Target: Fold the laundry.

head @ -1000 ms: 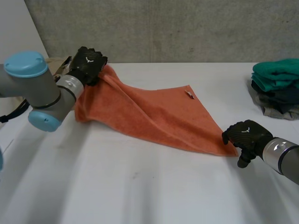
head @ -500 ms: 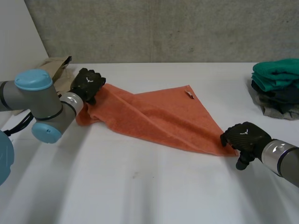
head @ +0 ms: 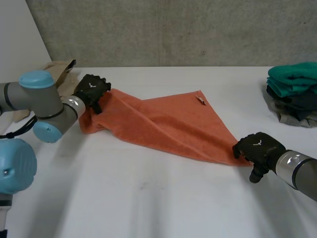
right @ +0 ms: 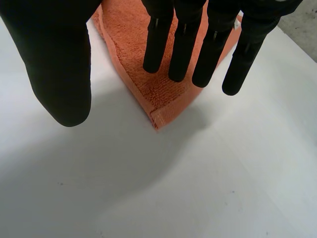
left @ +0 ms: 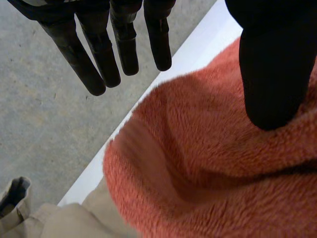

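An orange towel (head: 163, 124) lies crumpled in a long diagonal across the white table (head: 148, 198). My left hand (head: 91, 88) rests at its far left corner, near the table's back edge. In the left wrist view that hand (left: 270, 64) is open, its thumb over the bunched towel (left: 198, 163) and its straight fingers (left: 99, 54) clear of it. My right hand (head: 257, 148) is at the towel's near right corner. It (right: 59, 64) rests open on that corner of the towel (right: 166, 101), holding nothing.
A pile of folded green and dark clothes (head: 292, 91) sits at the back right. A beige cloth (head: 58, 72) lies at the back left, right beside the towel's corner (left: 74, 223). The table's back edge runs close behind my left hand.
My left hand has lowered the towel's raised corner to the table and opened its fingers, letting go. The right hand has hardly moved.
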Motion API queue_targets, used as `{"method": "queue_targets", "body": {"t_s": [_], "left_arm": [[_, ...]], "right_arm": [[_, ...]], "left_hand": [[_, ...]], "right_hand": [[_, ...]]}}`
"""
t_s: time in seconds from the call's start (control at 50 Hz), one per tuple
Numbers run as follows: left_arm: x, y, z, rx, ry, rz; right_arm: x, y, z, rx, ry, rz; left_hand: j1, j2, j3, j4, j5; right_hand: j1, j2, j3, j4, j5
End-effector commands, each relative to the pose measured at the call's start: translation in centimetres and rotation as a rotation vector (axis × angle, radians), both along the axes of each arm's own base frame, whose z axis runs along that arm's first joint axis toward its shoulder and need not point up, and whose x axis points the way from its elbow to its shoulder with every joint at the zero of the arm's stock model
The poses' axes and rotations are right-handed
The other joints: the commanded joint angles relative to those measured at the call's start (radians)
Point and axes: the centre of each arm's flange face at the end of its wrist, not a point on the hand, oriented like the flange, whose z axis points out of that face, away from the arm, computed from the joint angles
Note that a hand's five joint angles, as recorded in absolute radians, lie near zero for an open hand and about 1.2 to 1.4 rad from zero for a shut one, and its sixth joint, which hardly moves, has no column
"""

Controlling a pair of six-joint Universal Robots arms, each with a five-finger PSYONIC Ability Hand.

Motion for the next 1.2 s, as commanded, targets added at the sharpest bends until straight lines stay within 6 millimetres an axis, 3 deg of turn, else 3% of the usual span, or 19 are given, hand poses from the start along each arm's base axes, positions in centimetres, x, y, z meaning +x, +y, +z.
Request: {"method": "queue_targets", "body": {"t_s": [0.02, 0.08, 0.18, 0.3, 0.54, 0.64, 0.84, 0.96, 1.2], "left_arm": [[0.2, -0.7, -1.5, 0.012, -0.014, -0.02], [-0.3, -0.3, -1.4, 0.006, -0.027, -0.016], [-0.4, 0.5, 1.1, -0.046, -0.036, 0.067], [-0.4, 3.0, 4.3, -0.08, 0.01, 0.048], [0.8, 13.6, 10.4, -0.029, 0.021, 0.011], [1.5, 18.3, 13.1, -0.066, 0.051, -0.02], [2.3, 24.2, 19.8, -0.197, 0.239, -0.056], [2.6, 26.5, 22.7, -0.26, 0.31, -0.083], [2.7, 27.9, 25.3, -0.333, 0.342, -0.08]], "right_arm": [[-0.3, -0.4, -0.4, 0.009, 0.003, -0.011], [-0.3, -0.4, -0.6, 0.014, 0.005, -0.008], [-0.2, -0.4, -0.5, 0.011, 0.007, -0.003], [0.0, -0.3, 0.1, 0.003, -0.006, -0.013], [0.7, 0.0, 3.4, 0.022, -0.209, -0.127], [2.2, 0.8, 2.8, 0.119, -0.265, -0.127], [5.4, 1.2, 1.0, 0.127, -0.256, -0.125], [6.6, 0.7, 0.7, 0.081, -0.306, -0.213], [8.9, 1.5, -1.2, 0.097, -0.304, -0.217]], "left_hand": [[0.492, 0.501, 0.495, 0.509, 0.513], [0.947, 0.955, 0.95, 0.963, 0.968], [0.948, 0.957, 0.951, 0.965, 0.969], [0.948, 0.957, 0.951, 0.965, 0.969], [0.948, 0.957, 0.951, 0.965, 0.969], [0.948, 0.957, 0.951, 0.965, 0.969], [0.948, 0.957, 0.951, 0.965, 0.969], [0.948, 0.957, 0.951, 0.965, 0.969], [0.948, 0.957, 0.951, 0.965, 0.969]], "right_hand": [[0.035, 0.047, 0.045, 0.043, 0.073], [0.035, 0.047, 0.045, 0.043, 0.073], [0.035, 0.047, 0.045, 0.043, 0.073], [0.029, 0.041, 0.039, 0.037, 0.067], [0.008, 0.02, 0.019, 0.017, 0.046], [0.0, 0.011, 0.01, 0.008, 0.038], [-0.08, -0.068, -0.069, -0.071, -0.042], [-0.124, -0.112, -0.113, -0.115, -0.086], [-0.136, -0.124, -0.125, -0.127, -0.098]]}}
